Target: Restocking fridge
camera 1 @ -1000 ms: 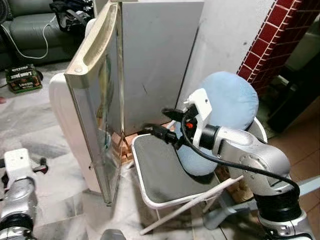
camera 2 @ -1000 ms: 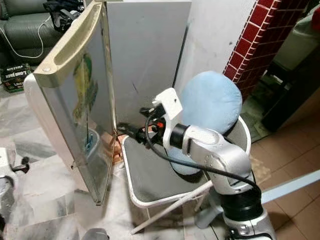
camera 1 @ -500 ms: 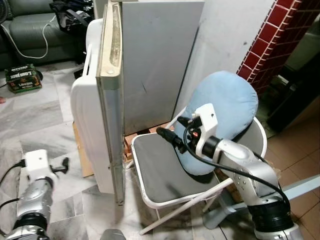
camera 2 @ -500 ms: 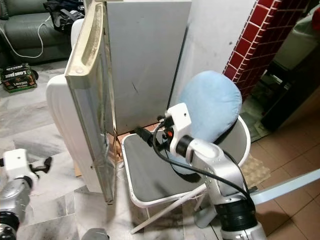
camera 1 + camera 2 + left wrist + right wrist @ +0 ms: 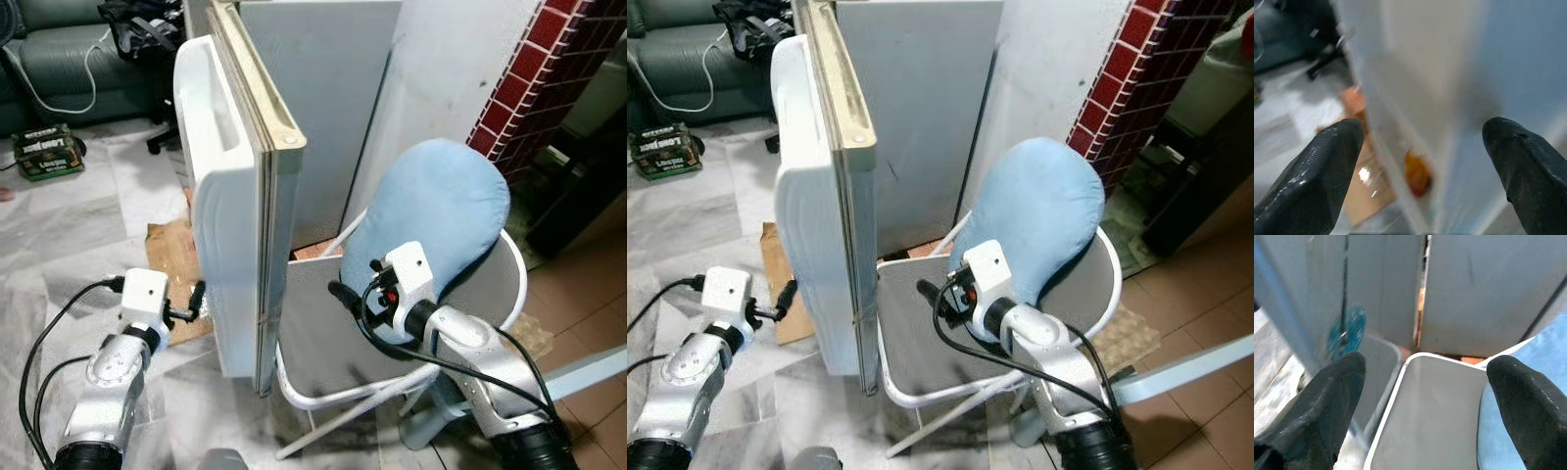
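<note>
My left claw (image 5: 199, 297) sits spread right by the white fridge door (image 5: 230, 255); right claw (image 5: 926, 291) is spread too, over the folding chair (image 5: 921, 352).

Fridge interior hidden behind door (image 5: 235, 211); chair (image 5: 323, 323) seat partly.

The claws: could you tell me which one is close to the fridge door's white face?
The left claw, beside the fridge door; the right claw hovers over the chair seat.
</note>
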Robot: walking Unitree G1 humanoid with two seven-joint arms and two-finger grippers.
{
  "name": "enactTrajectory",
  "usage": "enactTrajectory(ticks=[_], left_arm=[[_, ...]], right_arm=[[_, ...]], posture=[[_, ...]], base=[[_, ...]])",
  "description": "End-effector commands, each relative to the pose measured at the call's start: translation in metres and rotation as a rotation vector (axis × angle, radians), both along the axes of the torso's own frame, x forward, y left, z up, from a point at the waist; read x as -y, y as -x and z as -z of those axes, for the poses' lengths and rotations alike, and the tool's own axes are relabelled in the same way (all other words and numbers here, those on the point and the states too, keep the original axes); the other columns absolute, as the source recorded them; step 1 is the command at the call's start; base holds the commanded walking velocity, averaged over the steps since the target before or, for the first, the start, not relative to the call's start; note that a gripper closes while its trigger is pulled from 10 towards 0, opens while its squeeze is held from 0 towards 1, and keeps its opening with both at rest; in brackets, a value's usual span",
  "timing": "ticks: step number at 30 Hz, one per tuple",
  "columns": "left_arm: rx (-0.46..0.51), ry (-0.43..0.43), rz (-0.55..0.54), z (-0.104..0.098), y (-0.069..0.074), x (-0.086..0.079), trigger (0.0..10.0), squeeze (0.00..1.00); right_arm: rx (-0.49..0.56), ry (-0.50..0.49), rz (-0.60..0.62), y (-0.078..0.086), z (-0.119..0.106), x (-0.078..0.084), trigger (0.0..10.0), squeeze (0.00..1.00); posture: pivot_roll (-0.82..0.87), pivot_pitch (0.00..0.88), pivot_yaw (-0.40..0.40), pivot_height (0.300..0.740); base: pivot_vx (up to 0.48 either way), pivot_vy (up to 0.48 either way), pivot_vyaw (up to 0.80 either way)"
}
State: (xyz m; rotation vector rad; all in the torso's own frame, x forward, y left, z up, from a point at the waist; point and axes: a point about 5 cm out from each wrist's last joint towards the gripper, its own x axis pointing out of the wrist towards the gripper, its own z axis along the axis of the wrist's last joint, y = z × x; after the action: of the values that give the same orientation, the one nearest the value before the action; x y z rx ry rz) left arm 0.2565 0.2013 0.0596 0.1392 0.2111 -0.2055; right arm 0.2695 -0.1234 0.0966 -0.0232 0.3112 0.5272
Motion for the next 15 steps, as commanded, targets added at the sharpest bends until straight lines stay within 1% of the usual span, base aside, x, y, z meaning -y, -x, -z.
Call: enactTrajectory(ticks=[1,3,4,5,6,9,10,14,15], left_arm=[[0.027,0.011,0.052,-0.008,0.001,0.018,10.0,0.0],[0.03,0.031,0.079,-0.01,0.007,0.027,10.0,0.0],[0.02,0.042,0.096,-0.011,0.013,0.032,10.0,0.0],[0.02,0.042,0.096,-0.011,0.013,0.032,10.0,0.0],[0.014,0.054,0.108,-0.011,0.016,0.036,10.0,0.0],[0.017,0.082,0.137,-0.015,0.024,0.048,10.0,0.0],[0.011,0.077,0.136,-0.015,0.027,0.051,10.0,0.0],[-0.049,0.106,0.129,-0.014,0.043,0.061,10.0,0.0],[-0.049,0.106,0.129,-0.014,0.043,0.061,10.0,0.0]], right_arm=[[0.022,0.007,0.08,-0.002,-0.001,0.01,10.0,0.0],[0.026,-0.001,0.112,-0.001,-0.001,0.011,10.0,0.0],[0.022,0.004,0.13,0.0,0.001,0.011,10.0,0.0],[0.022,0.004,0.13,0.0,0.001,0.011,10.0,0.0],[0.022,0.0,0.142,0.0,0.001,0.01,10.0,0.0],[0.036,-0.015,0.171,-0.005,-0.002,0.006,10.0,0.0],[0.047,-0.022,0.177,-0.007,-0.004,0.004,10.0,0.0],[0.078,-0.033,0.207,-0.014,-0.009,0.001,10.0,0.0],[0.078,-0.033,0.207,-0.014,-0.009,0.001,10.0,0.0]], posture=[[0.08,0.0,-0.067,0.74],[0.08,0.0,-0.065,0.74],[0.08,0.0,-0.063,0.74],[0.08,0.0,-0.063,0.74],[0.08,0.0,-0.061,0.74],[0.08,0.0,-0.06,0.74],[0.08,0.0,-0.06,0.74],[0.09,0.0,-0.064,0.74],[0.09,0.0,-0.064,0.74]], base=[[0.0,0.0,0.0],[0.0,0.0,0.0],[0.0,0.0,0.0],[0.0,0.0,0.0],[0.0,0.0,0.0],[0.0,0.0,0.0],[0.0,0.0,0.0],[0.0,0.0,0.0],[0.0,0.0,0.0]])
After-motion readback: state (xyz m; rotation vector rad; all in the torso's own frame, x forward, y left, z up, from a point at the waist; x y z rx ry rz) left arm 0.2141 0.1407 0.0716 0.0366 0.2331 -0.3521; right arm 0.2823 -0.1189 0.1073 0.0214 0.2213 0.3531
